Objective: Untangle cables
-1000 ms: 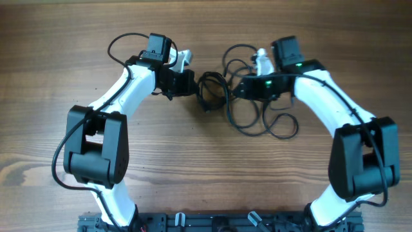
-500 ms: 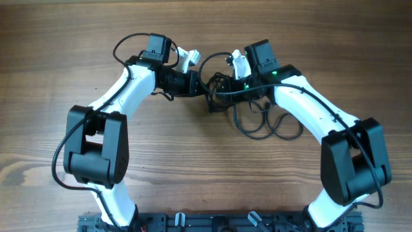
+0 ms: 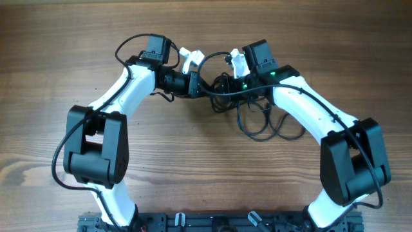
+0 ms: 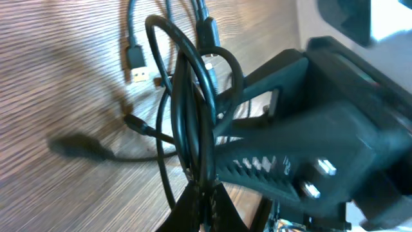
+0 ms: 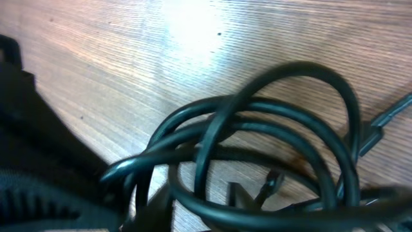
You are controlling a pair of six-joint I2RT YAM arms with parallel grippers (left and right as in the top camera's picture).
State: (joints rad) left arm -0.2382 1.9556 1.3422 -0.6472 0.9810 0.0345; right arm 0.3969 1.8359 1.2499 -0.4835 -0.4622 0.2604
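Observation:
The cables (image 3: pixel 264 125) are thin black cords; a tangle hangs between the two grippers and loose loops trail on the wood to the lower right. My left gripper (image 3: pixel 196 82) is shut on a bunch of strands (image 4: pixel 193 109), pinched at the fingertips (image 4: pixel 207 190). A loose USB plug (image 4: pixel 135 61) lies on the table beyond. My right gripper (image 3: pixel 222 87) faces it a few centimetres away, right at the tangle. In the right wrist view blurred loops (image 5: pixel 283 122) cross over its dark fingers (image 5: pixel 151 203), which stand narrowly apart; whether they pinch a strand is not clear.
The wooden table (image 3: pixel 58 96) stretches all around. Both white arms reach in from a black rail (image 3: pixel 212 222) at the front edge. A thicker black arm cable (image 3: pixel 125 45) arches beside the left wrist. The right arm's black gripper body (image 4: pixel 309 148) fills the left wrist view's right side.
The right arm swung left to the tangle and its jaws narrowed. The left gripper shifted slightly right, still shut on the strands. The loose loops stayed roughly where they were.

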